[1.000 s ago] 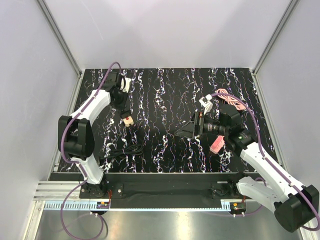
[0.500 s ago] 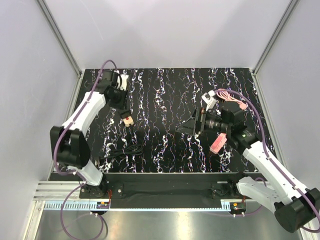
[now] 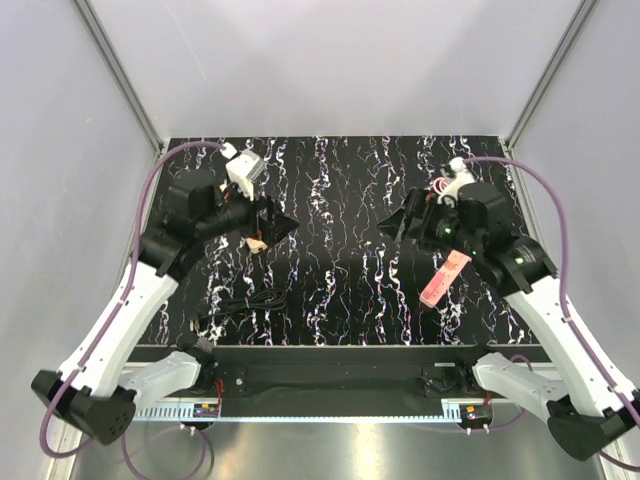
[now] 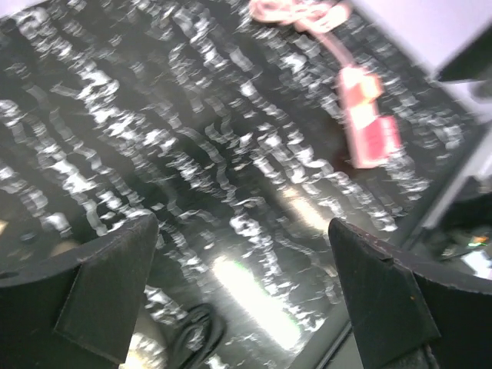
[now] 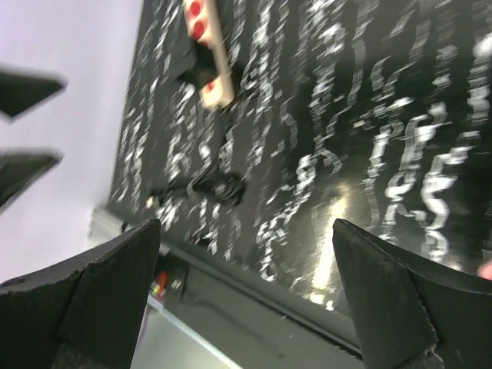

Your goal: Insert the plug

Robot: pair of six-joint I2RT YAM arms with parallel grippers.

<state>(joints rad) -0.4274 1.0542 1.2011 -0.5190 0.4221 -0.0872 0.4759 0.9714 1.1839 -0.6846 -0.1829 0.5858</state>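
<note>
The left gripper (image 4: 242,227) and right gripper (image 5: 246,227) both gape empty, a pink power strip (image 4: 365,115) well beyond the left's right-hand jaw, a cream socket block (image 5: 209,54) beyond the right's left-hand one.

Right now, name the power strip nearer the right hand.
The pink strip, lying close beside the right hand. The beige strip, the one with red sockets, lies much farther off, on the left side.
</note>
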